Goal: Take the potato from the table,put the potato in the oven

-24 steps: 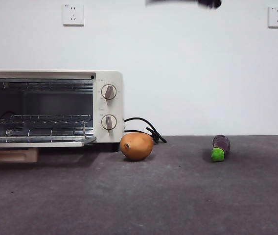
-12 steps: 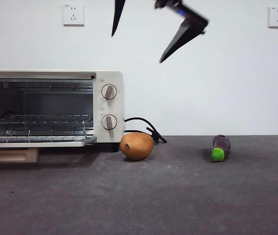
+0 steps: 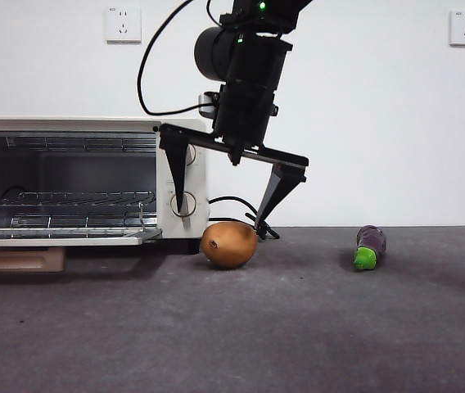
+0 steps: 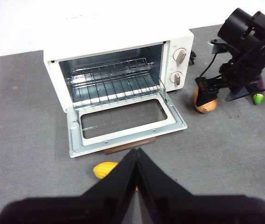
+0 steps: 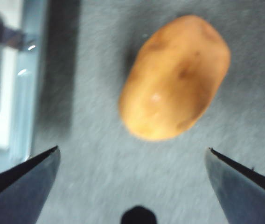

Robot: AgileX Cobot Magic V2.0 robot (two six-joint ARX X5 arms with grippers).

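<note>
Front: right gripper (image 3: pixel 223 217) spread wide, above the smooth orange-tan oval potato (image 3: pixel 229 244), which lies on the dark grey mottled table (image 3: pixel 298 327) beside the cream-white boxy oven (image 3: pixel 89 180), door down. Small purple eggplant (image 3: pixel 369 246) well apart.

Left wrist: left gripper (image 4: pixel 136 156) closed, empty, facing the oven (image 4: pixel 118 70).

Right wrist: potato (image 5: pixel 174 77) ahead of the parted jaws, untouched.

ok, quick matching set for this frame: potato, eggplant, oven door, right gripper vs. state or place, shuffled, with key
1. potato
2. eggplant
3. oven door
4. right gripper

A. open, just above the potato
B. folded down, open
C. on the table beside the oven
D. lying apart, toward the far side from the oven

Pairs: 1-C, 2-D, 3-B, 4-A
</note>
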